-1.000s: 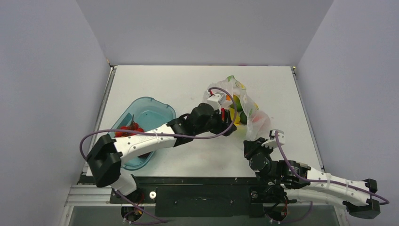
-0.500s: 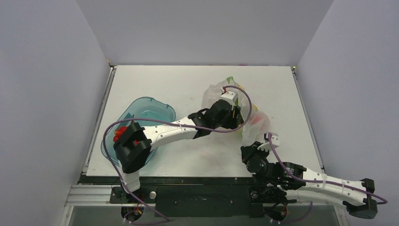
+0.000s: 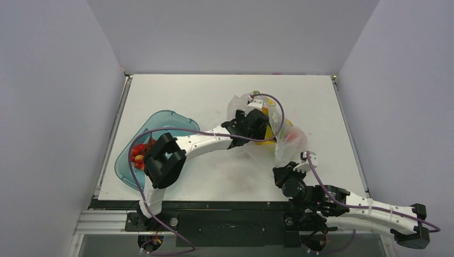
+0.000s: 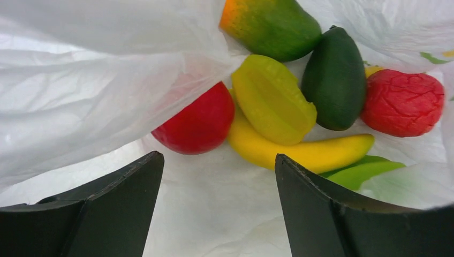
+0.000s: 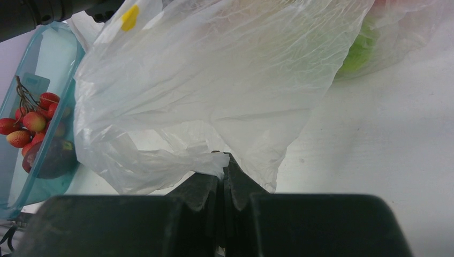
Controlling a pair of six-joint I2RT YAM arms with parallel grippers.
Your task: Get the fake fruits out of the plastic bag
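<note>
The plastic bag [image 3: 286, 145] lies at mid-right of the table; it also fills the right wrist view [image 5: 214, 80]. My left gripper [image 4: 218, 160] is open and empty inside the bag's mouth; from above its head [image 3: 252, 122] is at the bag. Just ahead of its fingers lie the fake fruits: a red apple [image 4: 198, 122], a yellow banana [image 4: 300, 152], a yellow-green piece [image 4: 273, 99], a dark green fruit [image 4: 334, 77], an orange-green mango [image 4: 270, 24] and a dark red round fruit [image 4: 402, 101]. My right gripper [image 5: 223, 160] is shut on the bag's near edge.
A teal-blue oval tray [image 3: 160, 124] sits at the left, partly under the left arm; it holds a cluster of small red berries [image 3: 139, 152], also seen in the right wrist view [image 5: 27, 123]. Grey walls enclose the table on three sides.
The left arm has reached further down and away, and its gripper has gone into the bag's mouth. The right gripper has drawn slightly nearer, still pinching the bag.
</note>
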